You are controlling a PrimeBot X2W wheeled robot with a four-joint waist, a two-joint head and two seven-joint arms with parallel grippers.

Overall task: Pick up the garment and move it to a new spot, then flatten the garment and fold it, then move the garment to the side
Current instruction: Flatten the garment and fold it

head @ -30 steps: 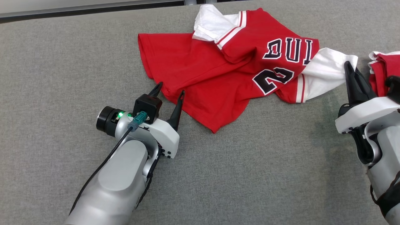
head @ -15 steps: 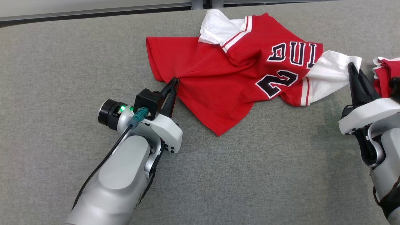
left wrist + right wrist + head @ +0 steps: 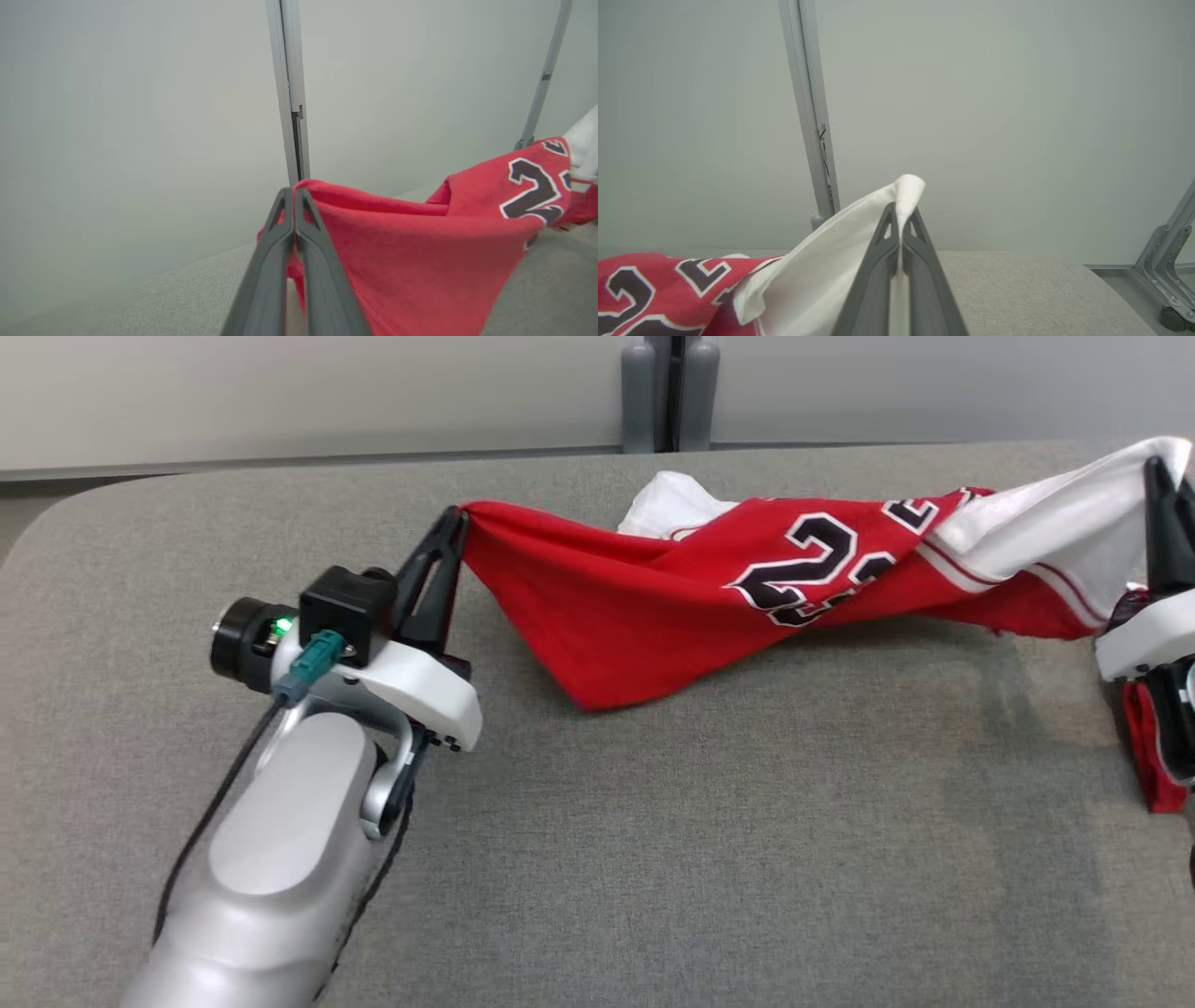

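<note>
The garment (image 3: pixel 653 607) is a red jersey with white sleeves and black numbers, stretched between both arms above the grey table. My left gripper (image 3: pixel 455 518) is shut on its red hem corner, seen close up in the left wrist view as gripper (image 3: pixel 294 193) pinching red cloth (image 3: pixel 420 252). At the far right, my right gripper (image 3: pixel 1162 467) is shut on the white sleeve (image 3: pixel 1064 527); in the right wrist view that gripper (image 3: pixel 900 210) clamps the white sleeve (image 3: pixel 831 266). The garment's middle sags and its low red point touches the table.
A grey felt-covered table (image 3: pixel 709 859) spreads under the arms, with its rounded far-left corner in sight. A pale wall with a grey upright post (image 3: pixel 667 392) stands behind it. More red cloth (image 3: pixel 1144 756) lies on the table by the right arm.
My left gripper went from open around the hem to shut on it. Both arms then lifted the garment off the table and drew it taut. The head camera tilted up.
</note>
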